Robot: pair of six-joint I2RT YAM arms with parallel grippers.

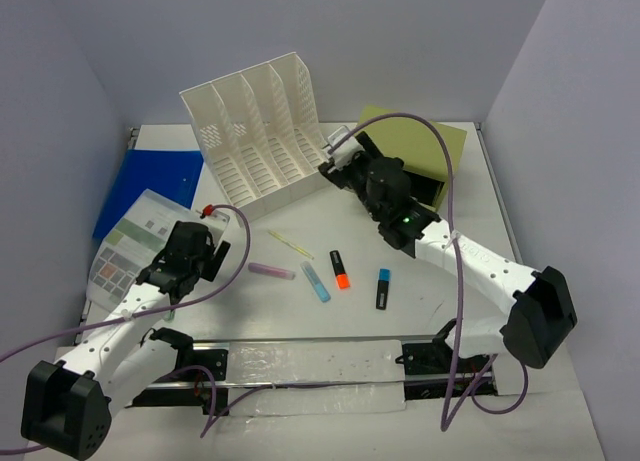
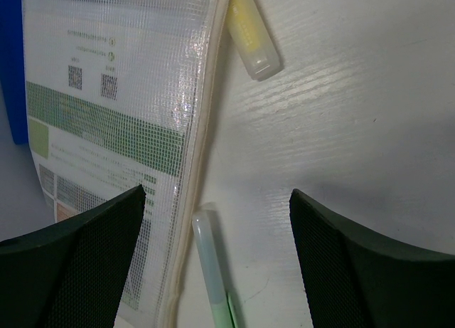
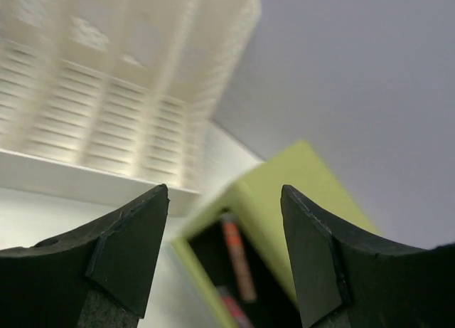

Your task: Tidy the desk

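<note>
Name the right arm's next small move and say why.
Probably move the right gripper farther back, toward the gap between the white file rack and the olive-green drawer box. Its jaws stand open and empty, an orange marker already lies inside the drawer, and other highlighters lie loose on the desk.

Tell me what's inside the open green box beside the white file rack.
Inside the green box, an orange pen-like item and a reddish one show in the dark opening. The box's top covers whatever lies deeper in.
</note>
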